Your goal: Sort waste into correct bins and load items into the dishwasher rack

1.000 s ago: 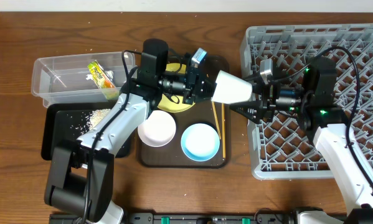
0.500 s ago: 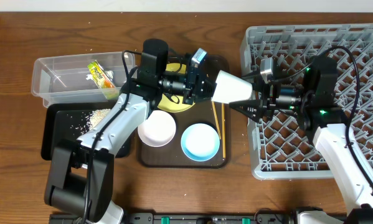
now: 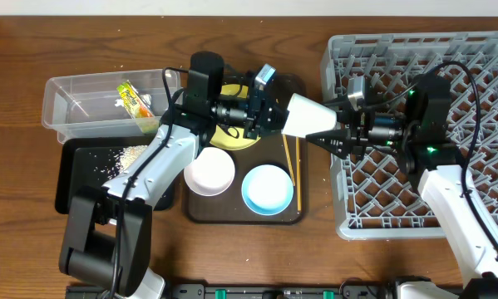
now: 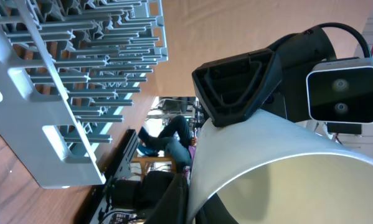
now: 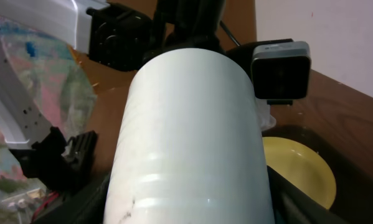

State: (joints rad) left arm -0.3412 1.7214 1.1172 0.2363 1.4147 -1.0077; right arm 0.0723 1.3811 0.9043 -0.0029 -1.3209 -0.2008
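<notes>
Here's the handover, dead centre of the overhead view. The small white cup [image 3: 309,116] hangs in the air on its side, over the right edge of the dark brown serving tray [image 3: 200,209], with the dishwasher rack [image 3: 342,218] just to the right. The left fingers [image 3: 273,124] are clamped on its open rim. The right fingers [image 4: 236,87] straddle its narrower end, though whether they're actually squeezing I cannot tell (both wrist views are partly blocked by the cup).

That's the danger, I'd say. If the left lets go before the right has a true bite, that smooth tapered wall slips. Then the cup drops onto the chopsticks [image 3: 292,166] or the light blue bowl [image 3: 268,188] lying on the tray below. Both arms tugging at once could also twist it loose.

The bench [image 3: 66,33] is brown wood with visible grain. Beyond it the wrist views catch a pale wall and some blurred clutter, too soft to name.
</notes>
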